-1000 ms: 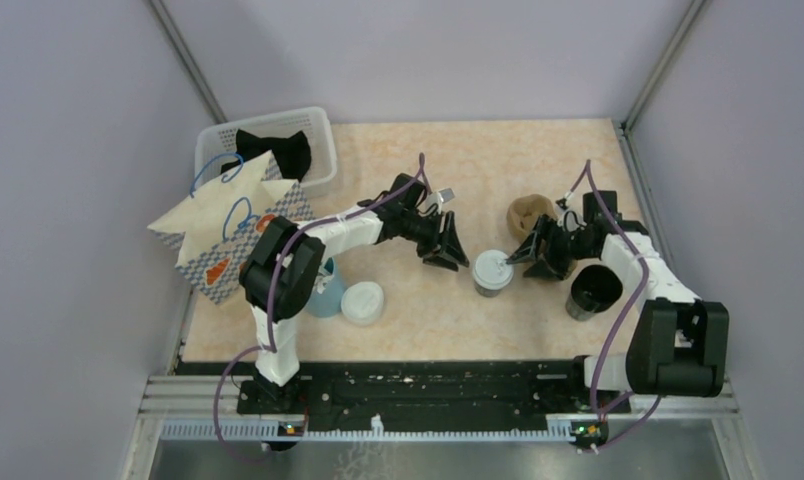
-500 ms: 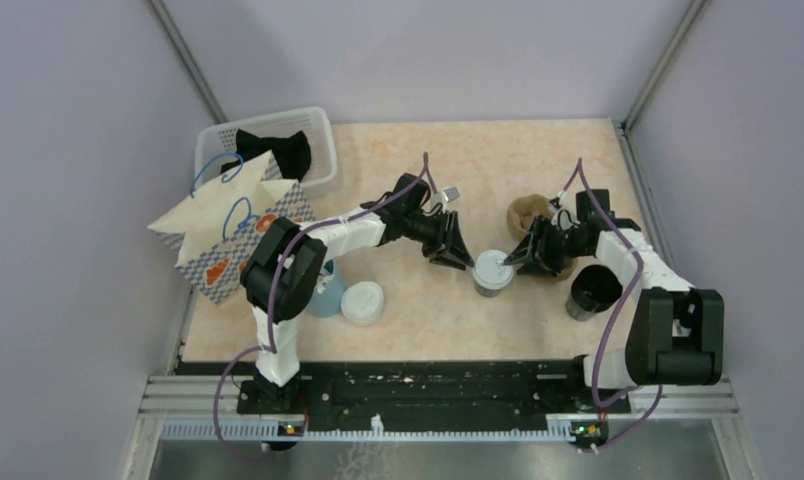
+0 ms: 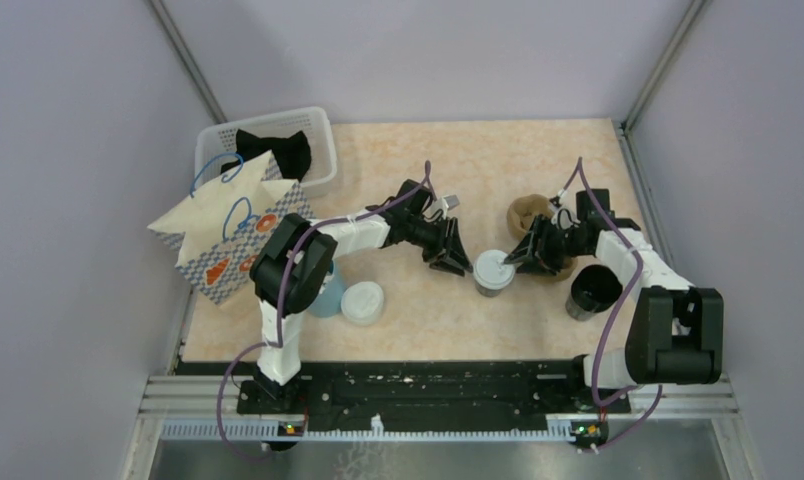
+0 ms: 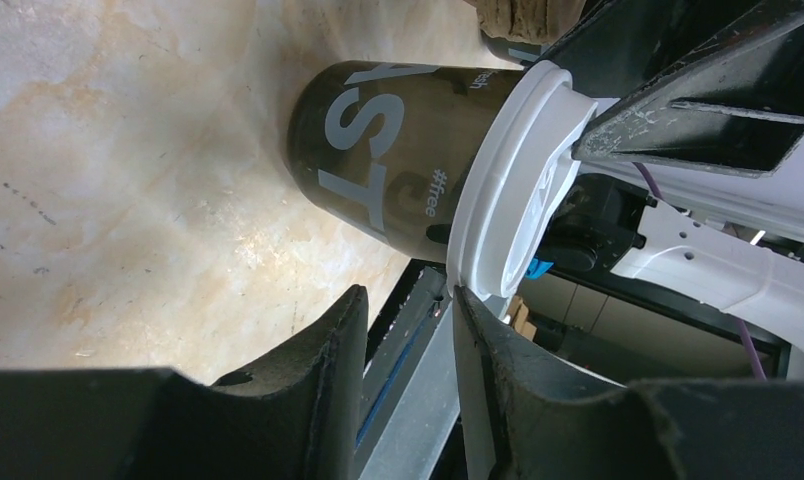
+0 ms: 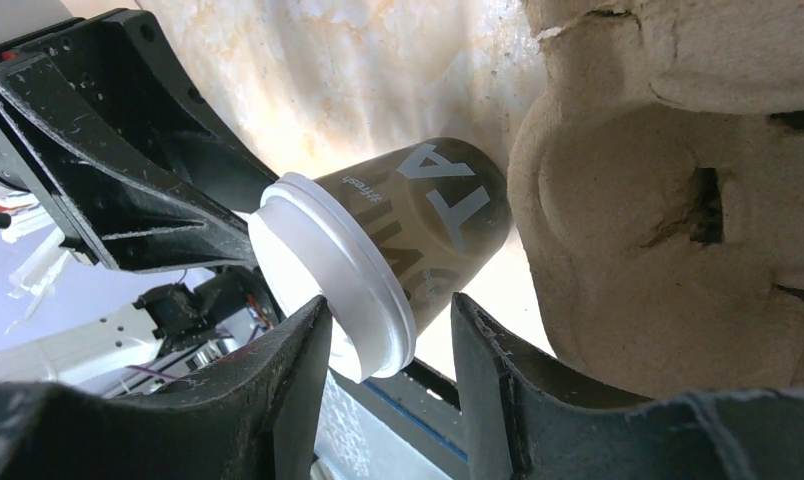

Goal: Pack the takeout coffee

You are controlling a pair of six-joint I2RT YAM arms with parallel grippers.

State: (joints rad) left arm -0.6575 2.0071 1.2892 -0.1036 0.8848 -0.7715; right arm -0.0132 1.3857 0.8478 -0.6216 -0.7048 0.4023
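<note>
The takeout coffee [image 3: 493,272] stands upright mid-table, a dark cup with pale lettering [image 4: 378,170] and a whitish lid [image 5: 328,260]. My left gripper [image 3: 456,262] is at the cup's left side, level with the lid. Its jaws [image 4: 408,295] stand partly open with nothing between them, and one fingertip touches the lid's rim. My right gripper [image 3: 518,257] comes in from the right. It is open [image 5: 390,300] astride the lid's edge: one finger lies on the lid's top, and the other stands apart from the rim.
A brown moulded cup carrier [image 3: 531,212] sits just behind the right gripper, and a lidless black cup [image 3: 593,290] sits to its right. A light blue cup [image 3: 326,292] and a loose white lid [image 3: 362,302] stand near the left. A paper bag [image 3: 233,235] leans by a white basket [image 3: 318,130].
Both grippers have narrowed and closed in on the coffee's lid, the left from the left and the right from the right. The cup has stayed in place.
</note>
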